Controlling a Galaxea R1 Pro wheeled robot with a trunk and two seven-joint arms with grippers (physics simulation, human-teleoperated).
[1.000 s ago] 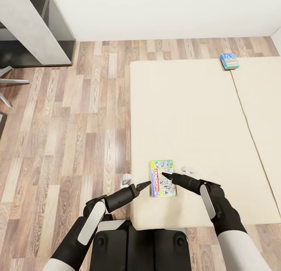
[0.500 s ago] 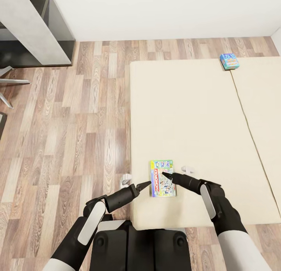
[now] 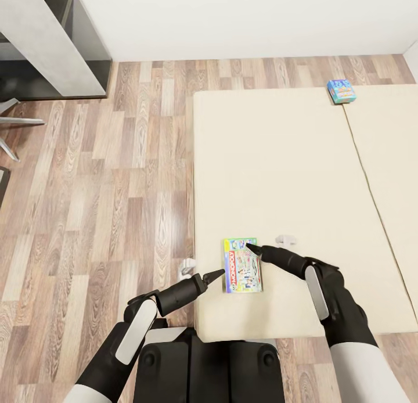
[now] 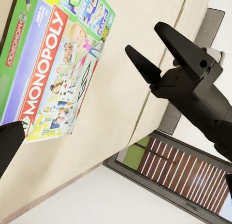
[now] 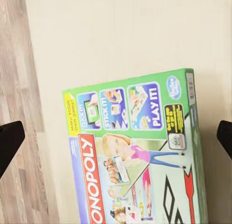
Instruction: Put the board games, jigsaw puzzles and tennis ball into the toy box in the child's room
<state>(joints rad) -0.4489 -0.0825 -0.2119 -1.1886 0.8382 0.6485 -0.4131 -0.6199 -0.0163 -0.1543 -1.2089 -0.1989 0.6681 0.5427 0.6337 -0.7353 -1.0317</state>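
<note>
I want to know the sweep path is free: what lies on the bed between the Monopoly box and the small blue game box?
Only bare cream mattress lies between the Monopoly box and the blue game box, as the head view shows.

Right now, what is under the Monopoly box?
The Monopoly box lies flat on the cream bed, near its edge. Whatever might sit between box and bed is covered by the box.

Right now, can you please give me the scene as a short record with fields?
place: beside the bed, on a wood floor
Monopoly box: lies flat near the bed's near edge
blue game box: at the bed's far edge
left gripper: at the Monopoly box's left side, apart from it
right gripper: over the Monopoly box's far right corner, fingers wide open
held: nothing
desk: far left
</note>
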